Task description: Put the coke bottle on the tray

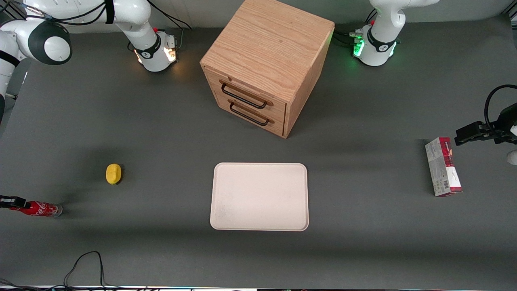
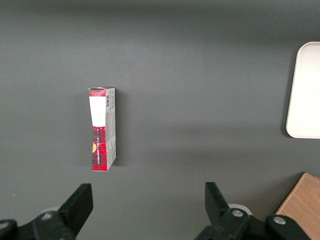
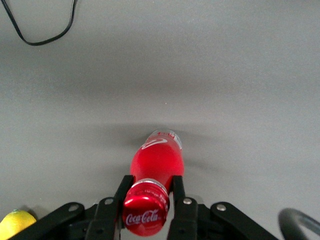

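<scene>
The coke bottle is a slim red bottle with white script, standing upright at the working arm's end of the table, near the front edge. My right gripper is at its cap end. In the right wrist view the gripper has one black finger on each side of the bottle just below the red cap, shut on the neck. I cannot tell whether the bottle rests on the table or hangs just above it. The cream tray lies flat and bare in the middle of the table, well away from the bottle.
A yellow lemon sits between bottle and tray, a little farther from the camera. A wooden drawer box stands above the tray. A red-and-grey carton lies toward the parked arm's end. A black cable loops at the front edge.
</scene>
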